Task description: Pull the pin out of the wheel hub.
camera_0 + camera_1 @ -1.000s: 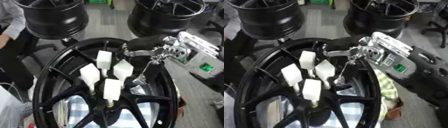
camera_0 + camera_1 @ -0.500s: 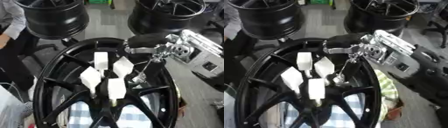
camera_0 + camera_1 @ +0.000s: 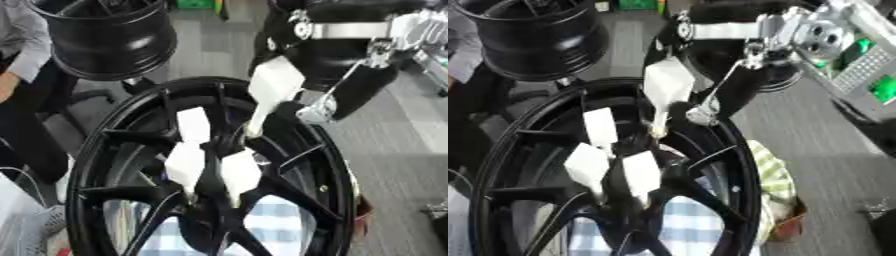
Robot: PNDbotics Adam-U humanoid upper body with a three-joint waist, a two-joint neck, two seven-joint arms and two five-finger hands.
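Pin's basically out of the hub

Right hand point(image 3: 710, 31) pinches the white pin point(image 3: 666, 85) up high, its tip just above the wheel hub point(image 3: 636, 165), where three more pins sit.

Black multi-spoke wheel hub point(image 3: 131, 165) lies flat, face up, filling the lower left of view. Three white cube-headed pins remain seated around its centre: one point(image 3: 193, 125) at the far side, two point(image 3: 185, 161) point(image 3: 240, 172) nearer. A fourth white pin point(image 3: 667, 86) (same cube-shaped head, slim stem pointing down) hangs above the hub, tip beyond and right of the centre bore.
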